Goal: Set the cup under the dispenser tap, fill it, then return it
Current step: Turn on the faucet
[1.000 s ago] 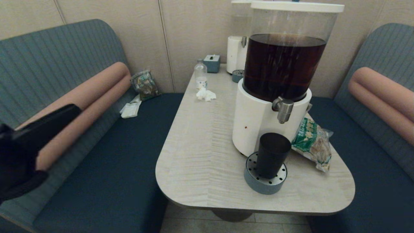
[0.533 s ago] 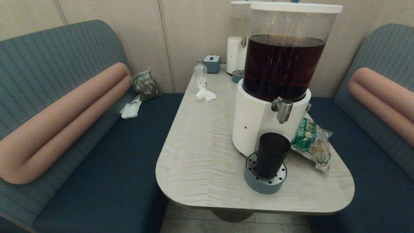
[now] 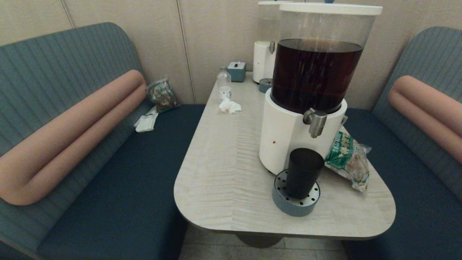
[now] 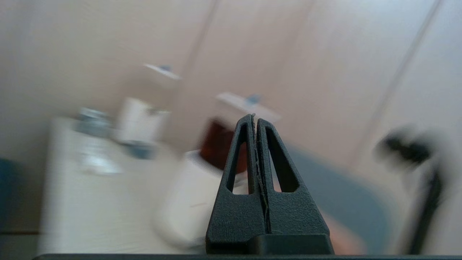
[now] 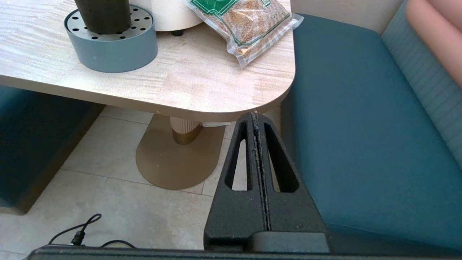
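Observation:
The black cup (image 3: 304,172) stands upright on a round grey perforated drip stand (image 3: 296,202) near the table's front edge, directly below the steel dispenser tap (image 3: 316,122). The tap projects from the white base of the big clear tank of dark brown liquid (image 3: 316,74). The cup's lower part (image 5: 102,14) also shows in the right wrist view. Neither arm appears in the head view. My left gripper (image 4: 255,117) is shut and empty, off to the left of the table, facing the dispenser. My right gripper (image 5: 255,113) is shut and empty, low beside the table's front right corner.
A green snack bag (image 3: 349,159) lies right of the dispenser. Farther back stand a small clear bottle (image 3: 223,83), a crumpled tissue (image 3: 229,105), a grey box (image 3: 236,70) and a second white dispenser (image 3: 264,59). Blue benches flank the table (image 3: 220,169). A cable (image 5: 77,236) lies on the floor.
The left arm, visible at the head view's left edge a second ago, has withdrawn out of that view. The cup and dispenser have not moved.

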Available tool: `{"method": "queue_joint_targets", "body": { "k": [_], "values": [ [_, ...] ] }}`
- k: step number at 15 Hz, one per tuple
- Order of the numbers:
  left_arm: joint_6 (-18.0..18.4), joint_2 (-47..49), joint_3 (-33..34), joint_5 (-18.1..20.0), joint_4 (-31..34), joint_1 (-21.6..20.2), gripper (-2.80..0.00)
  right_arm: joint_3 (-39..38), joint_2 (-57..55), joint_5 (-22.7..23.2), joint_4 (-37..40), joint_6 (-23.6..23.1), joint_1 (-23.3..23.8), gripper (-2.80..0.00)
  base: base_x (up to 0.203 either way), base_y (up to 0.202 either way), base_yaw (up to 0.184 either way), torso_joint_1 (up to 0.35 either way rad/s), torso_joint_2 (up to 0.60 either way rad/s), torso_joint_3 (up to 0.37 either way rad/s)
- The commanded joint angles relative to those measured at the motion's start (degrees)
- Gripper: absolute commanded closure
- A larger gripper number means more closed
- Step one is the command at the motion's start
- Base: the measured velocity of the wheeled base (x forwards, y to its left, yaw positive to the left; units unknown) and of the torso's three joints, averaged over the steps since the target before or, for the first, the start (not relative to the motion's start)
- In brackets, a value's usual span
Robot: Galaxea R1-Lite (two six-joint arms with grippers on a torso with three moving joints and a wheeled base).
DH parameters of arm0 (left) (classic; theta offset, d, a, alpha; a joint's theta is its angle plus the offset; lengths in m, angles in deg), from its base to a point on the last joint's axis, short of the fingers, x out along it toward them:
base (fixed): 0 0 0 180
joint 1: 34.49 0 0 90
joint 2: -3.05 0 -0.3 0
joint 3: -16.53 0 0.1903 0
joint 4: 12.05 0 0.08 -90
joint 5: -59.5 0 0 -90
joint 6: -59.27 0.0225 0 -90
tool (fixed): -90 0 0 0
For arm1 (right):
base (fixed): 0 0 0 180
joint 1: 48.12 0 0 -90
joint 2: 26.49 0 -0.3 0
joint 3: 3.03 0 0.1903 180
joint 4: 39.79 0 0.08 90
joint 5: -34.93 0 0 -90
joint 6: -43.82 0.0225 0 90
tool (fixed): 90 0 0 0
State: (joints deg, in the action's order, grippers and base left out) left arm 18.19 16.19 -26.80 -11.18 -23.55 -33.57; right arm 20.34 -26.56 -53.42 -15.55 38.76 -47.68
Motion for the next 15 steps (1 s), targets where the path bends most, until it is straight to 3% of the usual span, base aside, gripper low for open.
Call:
{"method": "queue_joint_targets", "body": {
  "k": [1,2,3,5,6,8,11,12,15],
  "values": [
    [17.9,-3.9,6.3,0.0,0.3,-0.1,0.0,-0.1,0.0,0.0,0.0,0.0,0.0,0.0,0.0,0.0,0.0,0.0,0.0,0.0],
    [24.5,-5.2,9.1,-0.1,1.5,-0.2,0.0,0.0,0.0,0.0,0.0,0.0,0.0,0.0,0.0,0.0,0.0,0.0,0.0,0.0],
    [28.8,-7.7,10.9,-0.5,6.1,-0.2,0.0,0.0,0.0,0.0,0.0,0.0,0.0,0.0,0.0,0.0,0.0,0.0,0.0,0.0],
    [36.3,-12.8,12.9,-2.3,19.8,-0.3,0.0,0.0,0.0,0.0,0.0,0.0,0.0,0.0,0.0,0.0,0.0,0.0,0.0,0.0],
    [39.2,-13.2,14.7,-4.7,22.8,-0.4,0.0,-0.1,0.0,0.0,0.0,0.0,0.0,0.0,0.0,0.0,0.0,0.0,0.0,0.0],
    [41.3,-13.2,19.3,-9.2,23.8,-0.4,0.0,0.0,0.0,0.0,0.0,0.0,0.0,0.0,0.0,0.0,0.0,0.0,0.0,0.0],
    [43.7,-13.2,20.0,-17.4,30.5,-0.4,0.0,0.0,0.0,0.0,0.0,0.0,0.0,0.0,0.0,0.0,0.0,0.0,0.0,0.0],
    [43.4,-13.2,20.0,-18.3,34.2,-0.4,0.0,0.0,0.0,0.0,0.0,0.0,0.0,0.0,0.0,0.0,0.0,0.0,0.0,0.0],
    [42.0,-13.2,19.8,-18.7,35.3,-0.4,0.0,0.0,0.0,0.0,0.0,0.0,0.0,0.0,0.0,0.0,0.0,0.0,0.0,0.0]
  ]
}}
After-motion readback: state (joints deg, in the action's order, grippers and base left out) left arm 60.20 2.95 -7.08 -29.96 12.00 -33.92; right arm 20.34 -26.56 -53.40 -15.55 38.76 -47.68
